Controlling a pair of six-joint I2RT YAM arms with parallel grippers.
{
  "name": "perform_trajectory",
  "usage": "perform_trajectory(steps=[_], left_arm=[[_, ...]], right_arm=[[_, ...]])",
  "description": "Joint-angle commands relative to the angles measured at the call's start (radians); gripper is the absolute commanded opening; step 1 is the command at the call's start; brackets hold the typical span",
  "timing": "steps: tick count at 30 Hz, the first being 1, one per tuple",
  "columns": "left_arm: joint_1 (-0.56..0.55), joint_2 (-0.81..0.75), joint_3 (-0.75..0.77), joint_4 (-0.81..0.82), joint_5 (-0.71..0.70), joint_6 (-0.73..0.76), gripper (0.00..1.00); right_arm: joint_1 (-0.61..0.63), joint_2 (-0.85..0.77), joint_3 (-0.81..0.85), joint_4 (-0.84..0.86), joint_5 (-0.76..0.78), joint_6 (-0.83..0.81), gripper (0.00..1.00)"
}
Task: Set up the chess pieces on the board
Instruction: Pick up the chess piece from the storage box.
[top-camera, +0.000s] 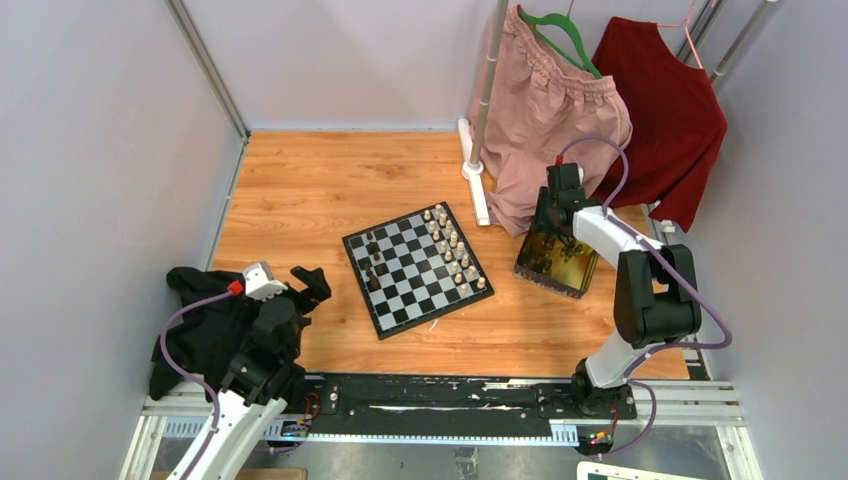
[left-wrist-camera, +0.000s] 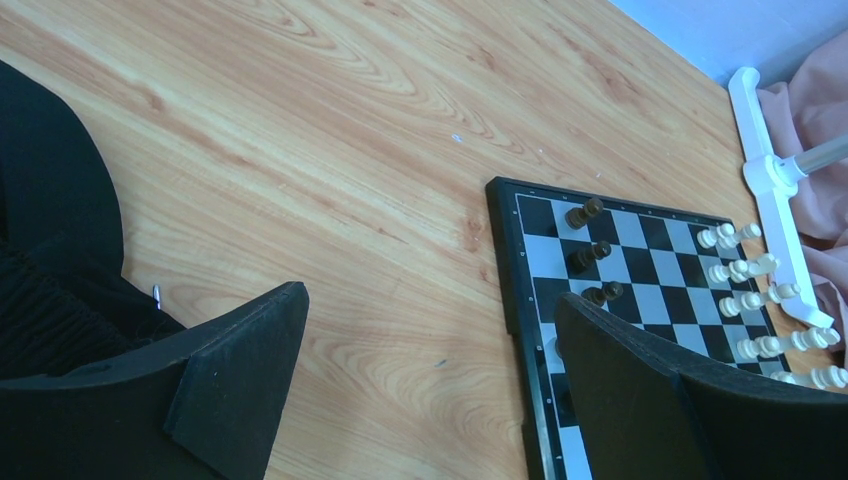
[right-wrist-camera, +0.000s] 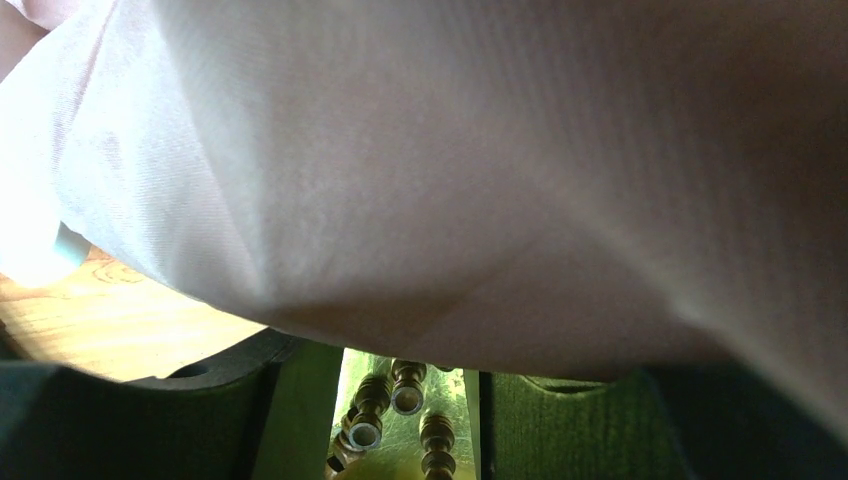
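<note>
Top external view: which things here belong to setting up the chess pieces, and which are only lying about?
For the job:
chessboard
dark chess pieces
gold tray, holding more dark pieces

Only lying about:
black cloth
pink garment on a hanger
red garment
white rack foot

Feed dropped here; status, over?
Left tool open, beside board. Right tool open over dark pieces in tray. Few dark ones on board. Pink cloth covers right wrist view.
</note>
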Motion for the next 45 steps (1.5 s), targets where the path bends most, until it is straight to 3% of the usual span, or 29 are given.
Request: perform_trajectory(steps=[1,16,28,45], left_arm=[[-0.006,0.005,-0.007,0.022,0.000,0.009,1.00],[-0.006,-0.001,-0.008,0.017,0.003,0.009,1.00],[-0.006,-0.019,-0.009,0.009,0.005,0.009,1.00],[-0.006,-0.036,-0.010,-0.003,-0.002,0.006,1.00]], right_arm=[[-0.026,0.013,-0.020,0.014,-0.027,0.019,0.48],[-0.029,0.009,-0.055,0.015,-0.052,0.026,0.39],[-0.027,-0.015,-0.071,0.014,-0.037,0.010,0.00],[0.011,-0.190,-0.076,0.028,-0.036,-0.010,0.00]])
